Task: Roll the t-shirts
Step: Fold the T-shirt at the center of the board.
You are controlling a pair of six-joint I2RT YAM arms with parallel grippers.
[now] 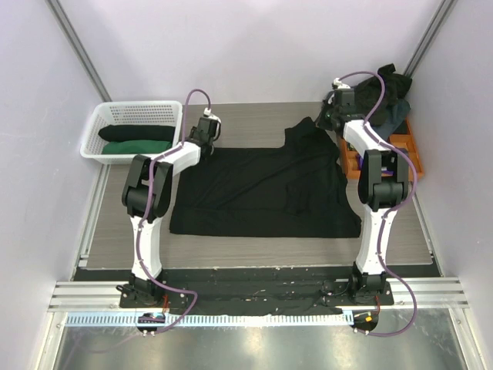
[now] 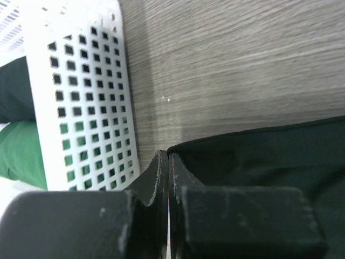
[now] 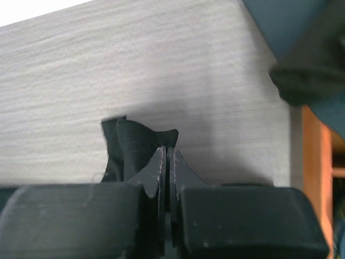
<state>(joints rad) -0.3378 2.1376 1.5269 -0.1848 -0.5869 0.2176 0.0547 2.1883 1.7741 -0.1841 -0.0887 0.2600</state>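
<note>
From above, the black t-shirt (image 1: 254,193) lies spread across the middle of the grey table (image 1: 246,119), its far right part bunched up. My left gripper (image 1: 206,145) sits at the shirt's far left corner and my right gripper (image 1: 330,119) is at the bunched far right part. To the left stands a white basket (image 1: 142,105) holding a rolled black shirt (image 1: 135,132) and a rolled green shirt (image 1: 139,146). At the right edge a pile of dark shirts (image 1: 389,92) rests on an orange crate (image 1: 404,142).

Through my left wrist camera, my left gripper (image 2: 168,159) has its jaws pressed together with no gap. The corner of the black t-shirt (image 2: 269,156) comes right up to the tips and lies flat. I cannot tell whether any cloth is nipped between them. The white basket (image 2: 81,97) is just beside me on the left, and the green roll (image 2: 19,151) shows through its holes.

Through my right wrist camera, my right gripper (image 3: 166,154) is also closed tight. It pinches a flap of the black t-shirt (image 3: 135,143), which stands up off the table (image 3: 108,70) in front of the tips. The orange crate (image 3: 312,145) and the pile of dark shirts (image 3: 312,59) are off to the right.
</note>
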